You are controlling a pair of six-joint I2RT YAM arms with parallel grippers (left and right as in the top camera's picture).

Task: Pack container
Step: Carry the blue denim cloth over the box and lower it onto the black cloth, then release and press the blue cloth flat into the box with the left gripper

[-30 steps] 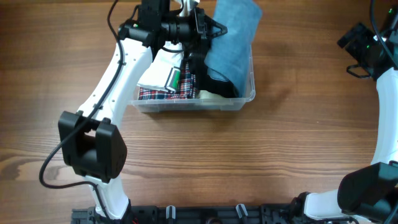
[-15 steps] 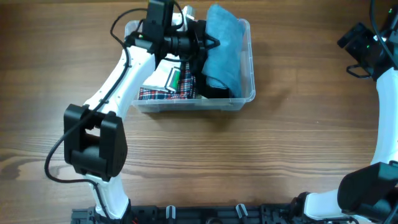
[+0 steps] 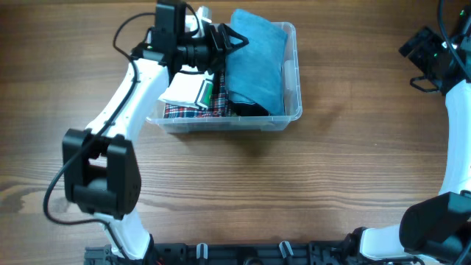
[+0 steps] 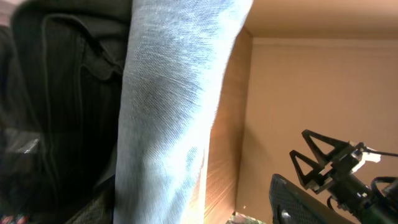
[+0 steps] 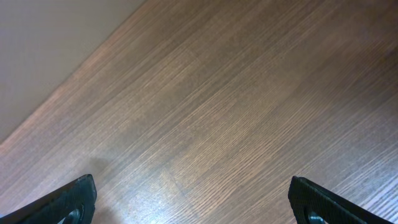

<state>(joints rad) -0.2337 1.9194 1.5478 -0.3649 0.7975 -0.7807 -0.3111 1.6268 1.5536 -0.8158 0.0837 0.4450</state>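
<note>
We are finding the container [image 3: 293,112] at the far middle of the table [image 3: 331,184], blue cloth [image 3: 256,57] still standing up inside. Left gripper [image 3: 234,40] is drawing back leftward, jaws spread; right gripper [image 5: 196,199] is hanging spread too

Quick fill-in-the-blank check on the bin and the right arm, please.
In the overhead view, the folded blue cloth fills the ____ half of the clear rectangular plastic container. The red plaid cloth lies ____ the folded white cloth. The right gripper hangs above the brown wooden table, jaws ____.
Missing: right; under; open.
</note>
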